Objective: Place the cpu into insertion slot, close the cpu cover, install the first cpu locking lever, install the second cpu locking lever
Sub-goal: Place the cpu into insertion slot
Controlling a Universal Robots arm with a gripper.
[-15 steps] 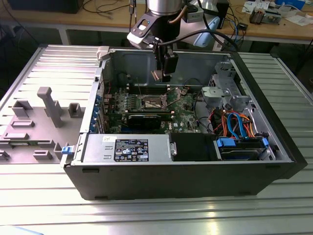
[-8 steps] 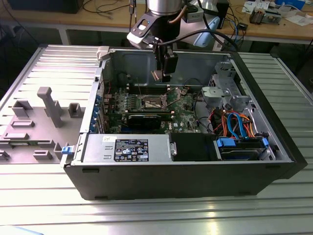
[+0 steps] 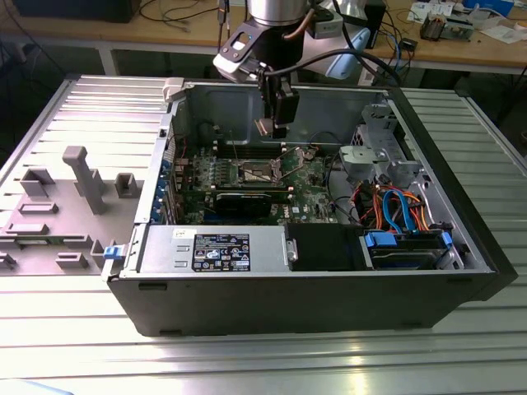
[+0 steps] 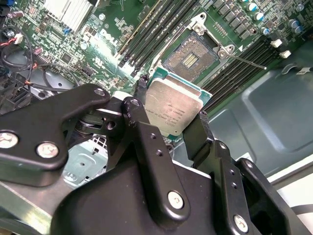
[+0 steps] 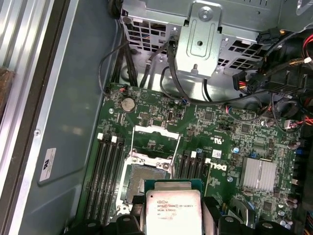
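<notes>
My gripper (image 3: 270,125) hangs inside the open computer case, shut on the cpu (image 3: 264,127), a flat square chip with a silvery top. In both wrist views the chip (image 4: 172,106) (image 5: 173,209) sits clamped between the black fingers (image 4: 141,93), held above the board and apart from it. The insertion slot (image 4: 190,58) (image 5: 145,177) (image 3: 257,173) lies open below, its dark pin field bare. The cpu cover (image 5: 152,142) is swung up off the socket. A thin locking lever (image 4: 247,60) sticks out beside the socket.
Long memory slots (image 5: 105,176) flank the socket. A finned heatsink (image 5: 259,174), cables (image 5: 274,98) and a metal drive cage (image 5: 200,44) stand nearby. The case walls (image 3: 288,304) ring the board. A grey fixture block (image 3: 78,185) sits on the exterior view's left.
</notes>
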